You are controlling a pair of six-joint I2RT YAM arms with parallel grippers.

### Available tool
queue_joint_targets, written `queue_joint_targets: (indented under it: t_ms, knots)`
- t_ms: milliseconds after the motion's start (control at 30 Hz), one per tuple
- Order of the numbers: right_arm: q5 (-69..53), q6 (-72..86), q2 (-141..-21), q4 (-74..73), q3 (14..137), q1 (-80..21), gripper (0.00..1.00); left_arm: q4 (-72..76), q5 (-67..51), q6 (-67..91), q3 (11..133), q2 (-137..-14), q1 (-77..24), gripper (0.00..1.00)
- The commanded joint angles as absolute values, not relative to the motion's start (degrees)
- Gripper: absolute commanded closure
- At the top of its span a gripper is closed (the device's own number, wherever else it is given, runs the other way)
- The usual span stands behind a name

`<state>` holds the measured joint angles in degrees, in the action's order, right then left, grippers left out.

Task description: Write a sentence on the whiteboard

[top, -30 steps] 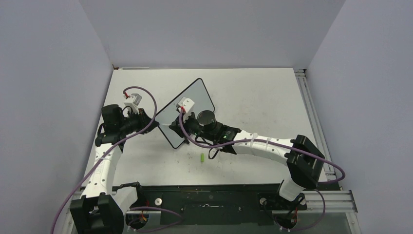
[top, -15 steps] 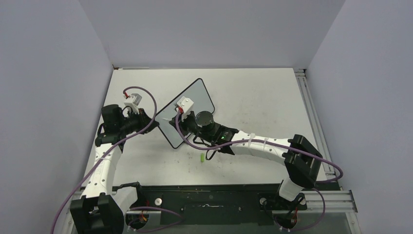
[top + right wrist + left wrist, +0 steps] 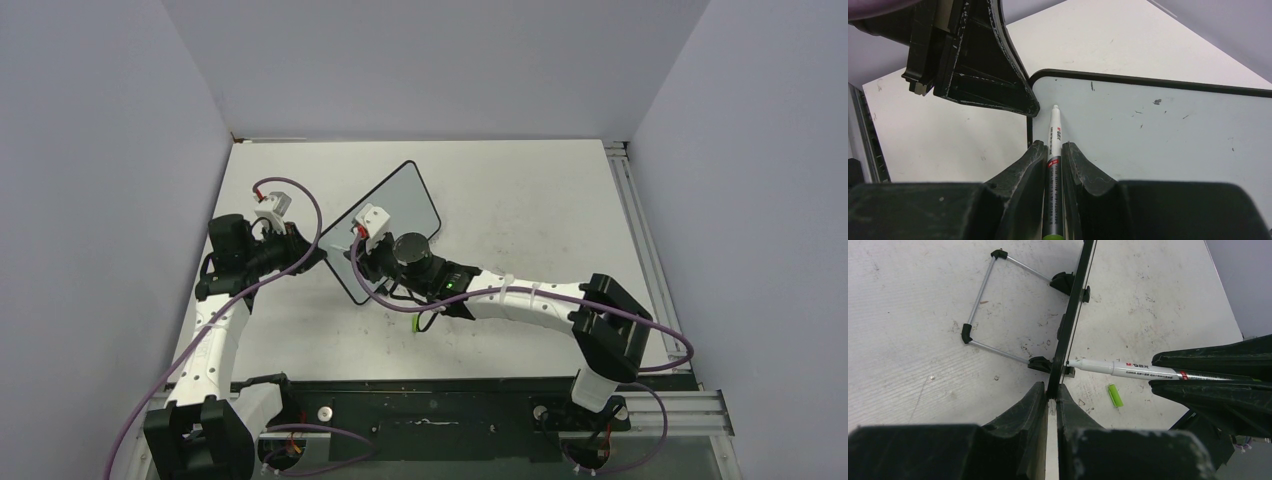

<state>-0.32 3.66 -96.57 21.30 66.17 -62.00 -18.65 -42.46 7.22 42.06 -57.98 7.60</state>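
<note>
Steadies the whiteboard (image 3: 405,195) by its near-left corner with the left gripper (image 3: 1049,395), jaws pinched shut on the thin black frame. Finds it propped at a tilt on a wire stand (image 3: 980,295), left of the tabletop's (image 3: 520,200) middle. Carries an uncapped marker (image 3: 1054,130) in the right gripper (image 3: 1053,150), clamped narrow around the barrel, with the green cap (image 3: 1115,395) lying loose on the tabletop in front of the board. Points the marker's long axis straight out past the fingertips and steeply at the face, tip at or just short of the surface by the very corner held on the left; cannot tell whether touching. Shows no green lettering on the face so far. Likely calls for strokes running away from the left gripper, toward the far right, across open board.
</note>
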Motion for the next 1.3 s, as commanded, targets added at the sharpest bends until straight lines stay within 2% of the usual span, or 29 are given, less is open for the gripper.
queue_joint_targets:
  t_ms: [0,1267]
  knots:
    - [2.07,2.64,-96.38,26.09,68.34,-62.75,0.95,-17.05,-42.8,7.47,44.81,-56.88,7.88,1.0]
    - [6.3,1.0,-96.68,24.86,62.98,-64.95,0.95,-16.96,-42.65,7.43,44.82,-56.43,7.83,1.0]
